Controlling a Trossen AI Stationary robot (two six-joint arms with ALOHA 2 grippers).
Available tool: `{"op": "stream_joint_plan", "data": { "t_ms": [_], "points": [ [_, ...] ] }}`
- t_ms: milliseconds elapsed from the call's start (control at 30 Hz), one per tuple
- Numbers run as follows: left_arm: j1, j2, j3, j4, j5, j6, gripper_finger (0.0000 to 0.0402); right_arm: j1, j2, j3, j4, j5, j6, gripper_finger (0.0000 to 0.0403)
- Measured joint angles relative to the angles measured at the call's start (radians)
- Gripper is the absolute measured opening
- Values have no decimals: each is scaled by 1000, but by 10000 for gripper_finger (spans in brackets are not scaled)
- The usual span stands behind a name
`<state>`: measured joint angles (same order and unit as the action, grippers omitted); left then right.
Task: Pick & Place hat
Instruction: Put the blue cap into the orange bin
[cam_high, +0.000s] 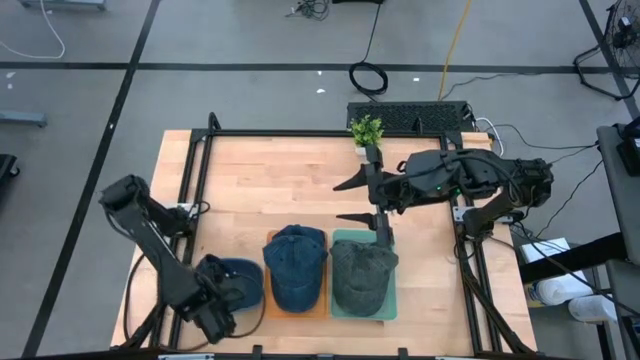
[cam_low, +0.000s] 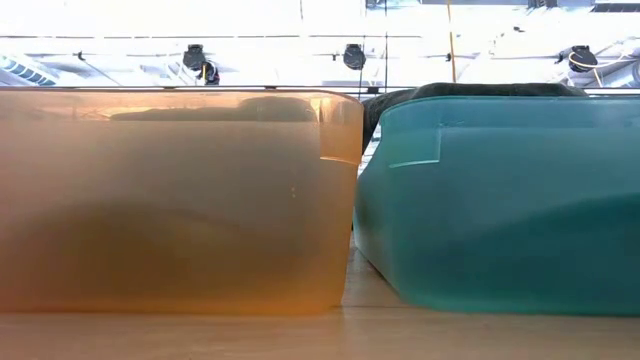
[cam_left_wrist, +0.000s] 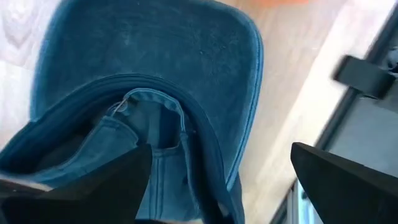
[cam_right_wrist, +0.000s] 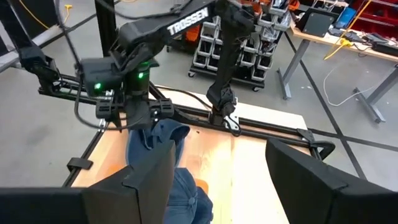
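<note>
A light blue cap (cam_high: 238, 280) lies at the table's near-left, beside the orange tray (cam_high: 268, 306). Its opening faces my left wrist camera, with the brim (cam_left_wrist: 149, 50) beyond. My left gripper (cam_high: 215, 312) is open right at this cap; one finger (cam_left_wrist: 93, 186) is over the cap's inside and the other (cam_left_wrist: 348, 180) stands clear of it over bare table. A dark blue cap (cam_high: 296, 265) sits in the orange tray. A grey-green cap (cam_high: 360, 276) sits in the teal tray (cam_high: 390, 300). My right gripper (cam_high: 358, 200) is open above the table, just beyond the teal tray. My left gripper has one finger (cam_left_wrist: 106, 180) over the rear inner band of the light blue cap (cam_left_wrist: 161, 149), but I cannot tell whether it touches the cloth. The other finger is apart from the cap.
The orange tray (cam_low: 170, 200) and teal tray (cam_low: 500, 200) stand side by side at the near edge. A small green plant (cam_high: 366, 130) stands at the far edge. Black frame rails (cam_high: 195, 170) run along the table's sides. Bare wood (cam_high: 270, 190) lies in the middle.
</note>
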<state>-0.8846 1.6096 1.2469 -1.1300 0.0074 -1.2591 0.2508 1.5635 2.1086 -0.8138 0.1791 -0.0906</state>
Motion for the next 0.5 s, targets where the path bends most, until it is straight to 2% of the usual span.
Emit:
{"op": "stream_joint_plan", "data": {
  "t_ms": [300, 500],
  "points": [
    [-14, 181, 0, 5, -3, 21, 392, 14, 0, 0, 0, -1, 0, 240],
    [-21, 291, 0, -28, 57, 78, 392, 20, 0, 0, 0, -1, -6, 240]
  ]
}}
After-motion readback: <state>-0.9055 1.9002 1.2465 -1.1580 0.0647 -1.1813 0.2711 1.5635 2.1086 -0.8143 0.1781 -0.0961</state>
